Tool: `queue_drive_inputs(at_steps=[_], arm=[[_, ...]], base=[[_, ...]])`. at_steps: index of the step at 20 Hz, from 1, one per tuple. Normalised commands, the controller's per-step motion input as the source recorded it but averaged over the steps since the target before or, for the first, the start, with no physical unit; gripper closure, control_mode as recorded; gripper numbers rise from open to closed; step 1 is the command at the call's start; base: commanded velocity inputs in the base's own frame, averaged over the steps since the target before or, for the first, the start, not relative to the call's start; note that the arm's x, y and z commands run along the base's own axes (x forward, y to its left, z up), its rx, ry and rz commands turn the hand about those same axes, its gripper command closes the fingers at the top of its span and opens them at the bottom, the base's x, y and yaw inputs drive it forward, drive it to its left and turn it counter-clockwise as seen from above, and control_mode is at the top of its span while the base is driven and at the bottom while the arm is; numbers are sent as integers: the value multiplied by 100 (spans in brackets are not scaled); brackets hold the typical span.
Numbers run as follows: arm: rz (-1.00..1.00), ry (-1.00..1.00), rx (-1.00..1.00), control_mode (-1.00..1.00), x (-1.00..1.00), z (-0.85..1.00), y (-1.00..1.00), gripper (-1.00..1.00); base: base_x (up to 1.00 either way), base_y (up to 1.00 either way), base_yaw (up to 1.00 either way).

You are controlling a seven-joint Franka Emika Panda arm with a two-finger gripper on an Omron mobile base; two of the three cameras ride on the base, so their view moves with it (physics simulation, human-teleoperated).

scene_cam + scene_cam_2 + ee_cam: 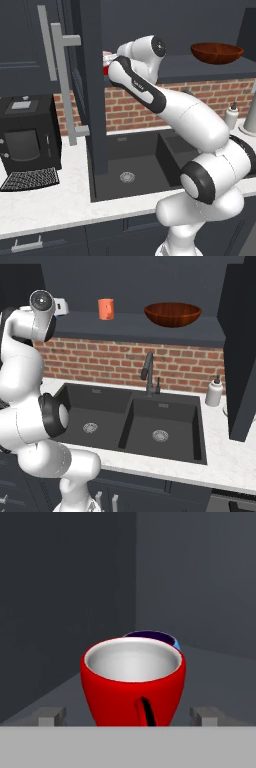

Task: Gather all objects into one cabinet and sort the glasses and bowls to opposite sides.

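Handling of the red mug [133, 681] is judged easy in weight but delicate: it looks like light, stiff glazed ceramic, glossy and probably slippery, and it could chip. It is seen in the lower middle of the hand view, upright on the cabinet shelf [220, 662], between the two finger tips [52, 716], which stand wide apart and are not seen touching it. A hold across the round body, away from the thin handle facing the camera, is judged safest. Directly behind it the rim of the small blue mug [172, 642] is partly seen. At the top of the right base view the matte orange mug [105, 308] and the wide brown bowl [172, 313], smooth and shallow, stand apart on the dark shelf.
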Motion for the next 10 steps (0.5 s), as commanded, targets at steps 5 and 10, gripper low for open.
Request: queue_drive_inputs(at_steps=[5,10], arm=[[0,0,0,-100,-52,4,-20,-100],[0,0,0,-100,-87,0,-71,-100]], base=[[0,0,0],[0,0,0]])
